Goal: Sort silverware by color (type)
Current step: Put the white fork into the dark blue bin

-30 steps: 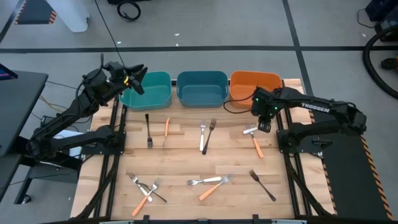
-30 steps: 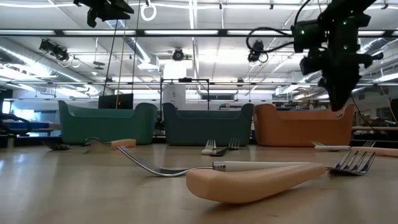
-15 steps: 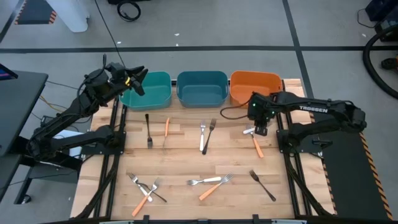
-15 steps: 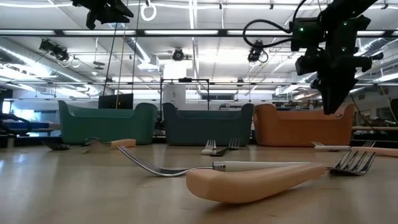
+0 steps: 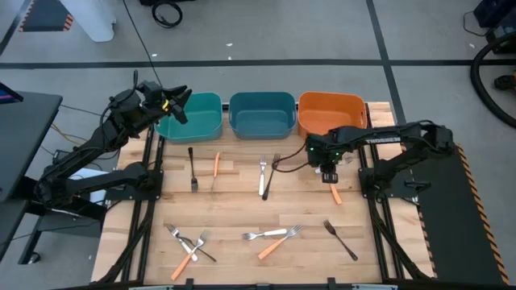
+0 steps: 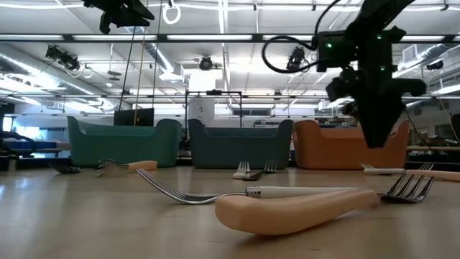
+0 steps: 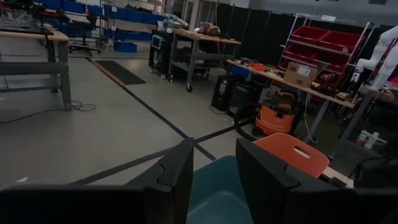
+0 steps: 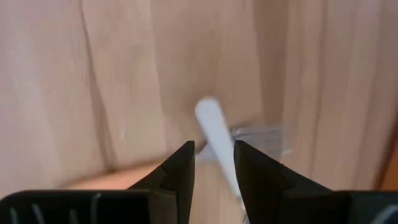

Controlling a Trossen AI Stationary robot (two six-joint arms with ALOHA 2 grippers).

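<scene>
Silverware lies scattered on the wooden table: a black fork, an orange-handled fork, a silver fork beside a dark one, and several more along the near edge. My right gripper points down, open, just above a silver fork that lies across an orange-handled fork. It touches neither. My left gripper waits open and level, high over the green bin.
Three bins stand along the far edge: the green one, a blue one and an orange one. Near the front lie a crossed cluster of forks, a silver fork, an orange-handled fork and a black fork.
My right gripper has swung toward the table's left and a little toward the near edge, and has come down closer to the silver and orange-handled forks. It has stayed open. The forks have not moved.
</scene>
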